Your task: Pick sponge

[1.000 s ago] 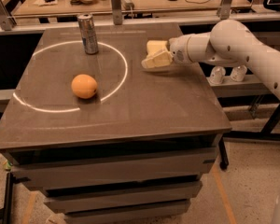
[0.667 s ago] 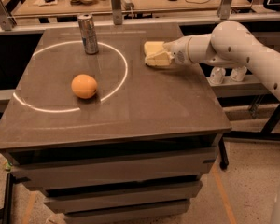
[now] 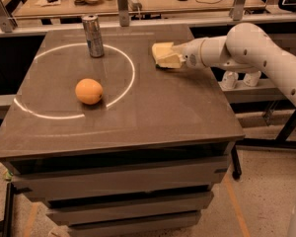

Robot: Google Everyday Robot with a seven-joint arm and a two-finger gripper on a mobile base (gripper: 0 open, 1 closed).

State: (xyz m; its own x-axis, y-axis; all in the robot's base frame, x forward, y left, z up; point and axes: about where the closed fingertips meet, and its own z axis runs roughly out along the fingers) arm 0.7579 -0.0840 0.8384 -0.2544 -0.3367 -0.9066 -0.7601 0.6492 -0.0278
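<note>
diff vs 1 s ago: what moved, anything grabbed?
The gripper at the far right of the table, with the sponge at its tip, shifted slightly up-image, toward the far edge. A firm hold cannot be confirmed. The orange and the can stayed put.
</note>
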